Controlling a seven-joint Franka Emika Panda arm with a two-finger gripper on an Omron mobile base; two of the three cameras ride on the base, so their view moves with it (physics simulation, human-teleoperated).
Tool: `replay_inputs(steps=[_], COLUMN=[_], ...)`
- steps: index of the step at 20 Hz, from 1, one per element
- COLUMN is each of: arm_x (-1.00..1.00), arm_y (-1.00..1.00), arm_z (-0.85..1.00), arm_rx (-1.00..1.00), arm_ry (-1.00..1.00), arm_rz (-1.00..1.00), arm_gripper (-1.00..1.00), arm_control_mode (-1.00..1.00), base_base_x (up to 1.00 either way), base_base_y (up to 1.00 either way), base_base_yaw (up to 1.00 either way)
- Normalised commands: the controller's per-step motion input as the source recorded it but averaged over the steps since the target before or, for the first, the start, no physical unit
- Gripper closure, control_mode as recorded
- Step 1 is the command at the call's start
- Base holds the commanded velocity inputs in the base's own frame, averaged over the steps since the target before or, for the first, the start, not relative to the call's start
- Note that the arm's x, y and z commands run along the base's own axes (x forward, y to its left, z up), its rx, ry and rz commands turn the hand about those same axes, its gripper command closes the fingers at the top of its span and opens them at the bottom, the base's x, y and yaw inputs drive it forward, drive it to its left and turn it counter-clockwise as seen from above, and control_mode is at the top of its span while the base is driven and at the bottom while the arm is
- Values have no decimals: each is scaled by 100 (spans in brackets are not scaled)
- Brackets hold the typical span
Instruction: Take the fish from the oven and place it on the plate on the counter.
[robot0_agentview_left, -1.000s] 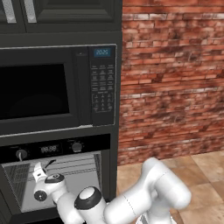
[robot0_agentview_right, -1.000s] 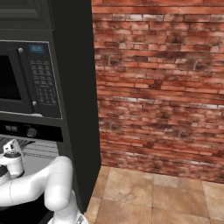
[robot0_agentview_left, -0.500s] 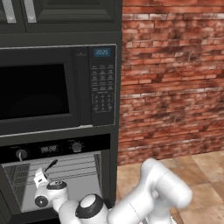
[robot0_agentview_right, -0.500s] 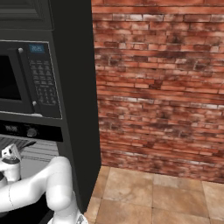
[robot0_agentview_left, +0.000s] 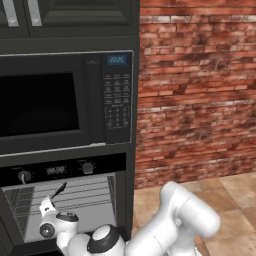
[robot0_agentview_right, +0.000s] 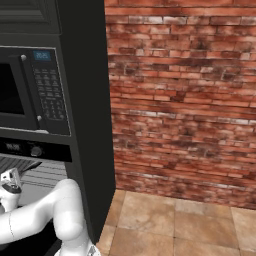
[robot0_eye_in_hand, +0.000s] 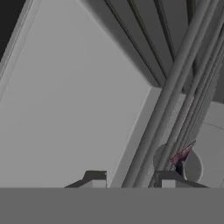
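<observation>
a: what takes up most of the scene?

b: a red brick wall (robot0_agentview_left: 200, 90) fills the right side, above a tan tiled floor (robot0_agentview_right: 180, 225). left of it stands a tall black cabinet column. set into it is a black microwave (robot0_agentview_left: 65, 102) with a keypad and a small lit display.

a: and below the microwave?

b: the oven (robot0_agentview_left: 65, 200), black, with two knobs and a small digital display along its top strip. its grey inside, with wire racks, is visible.

a: where is the robot arm?

b: the white arm (robot0_agentview_left: 175, 225) bends from the lower right of the left base view and reaches left and low, into the front of the oven opening. in the right base view it comes in from the lower left, with the wrist beside the oven opening.

a: what is the pincer doing?

b: the pincer (robot0_agentview_left: 50, 202) points up and back into the oven. the fish (robot0_agentview_left: 59, 189), a thin dark pointed sliver, stands tilted just above its tip, in front of the racks and apart from them. the fingers don't pinch the fish's lower end.

a: does the hand view help?

b: a little. the two dark fingertips (robot0_eye_in_hand: 94, 177) rise at the bottom, standing apart, with grey rack bars running diagonally past them. a small dark reddish sliver sits just above the right one.
</observation>
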Motion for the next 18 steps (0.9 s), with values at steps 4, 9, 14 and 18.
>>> replay_inputs(steps=[4, 9, 14, 18], arm_x=[-39, -42, -55, -64], arm_y=[0, 0, 0, 0], arm_z=[-46, -60, -78, -74], arm_rx=[0, 0, -1, -1], arm_ry=[23, 21, 14, 14], arm_rz=[0, 0, 0, 0], arm_gripper=[100, 100, 100, 100], arm_control_mode=[-100, -100, -100, -100], base_base_x=[0, 0, 0, 0], base_base_y=[0, 0, 0, 0], base_base_yaw=[0, 0, 0, 0])
